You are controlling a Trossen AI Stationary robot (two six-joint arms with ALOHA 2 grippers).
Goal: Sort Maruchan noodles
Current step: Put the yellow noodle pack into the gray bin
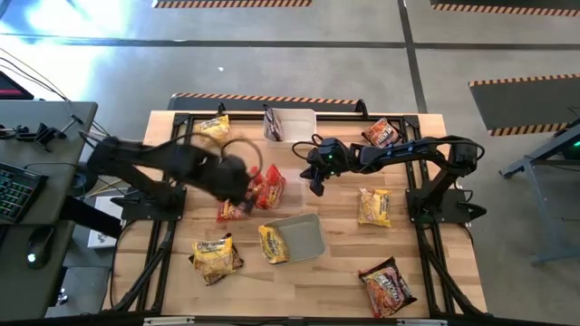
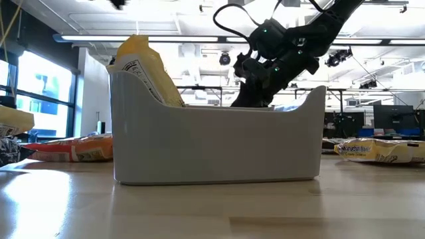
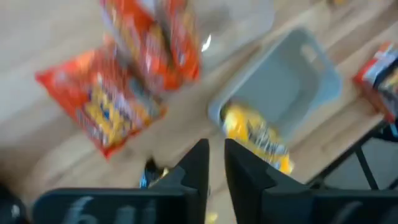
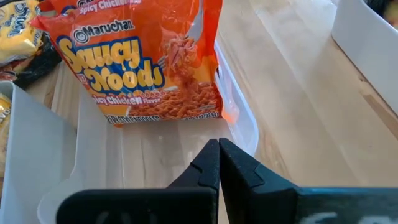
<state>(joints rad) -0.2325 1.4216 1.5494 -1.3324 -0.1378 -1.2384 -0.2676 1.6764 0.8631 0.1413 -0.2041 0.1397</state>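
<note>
Maruchan packets lie scattered over the table. Two red ones (image 1: 268,186) stand in a clear tub, where the right wrist view shows a red Saucy Noods packet (image 4: 146,62) leaning. Another red one (image 1: 230,211) lies flat beside it. A yellow packet (image 1: 273,244) leans on the wall of the grey tub (image 1: 306,237). My left gripper (image 3: 216,163) hovers, blurred, over the red packets, fingers open by a narrow gap and empty. My right gripper (image 4: 218,163) is shut and empty above the clear tub's rim (image 4: 244,121).
Loose packets: yellow (image 1: 215,127), red (image 1: 381,133), yellow (image 1: 373,206) over a dark one, red (image 1: 388,285), yellow (image 1: 216,256), dark red. A white tub (image 1: 294,125) at the far edge holds a dark packet (image 1: 272,122). In the low view the grey tub (image 2: 219,143) stands close in front.
</note>
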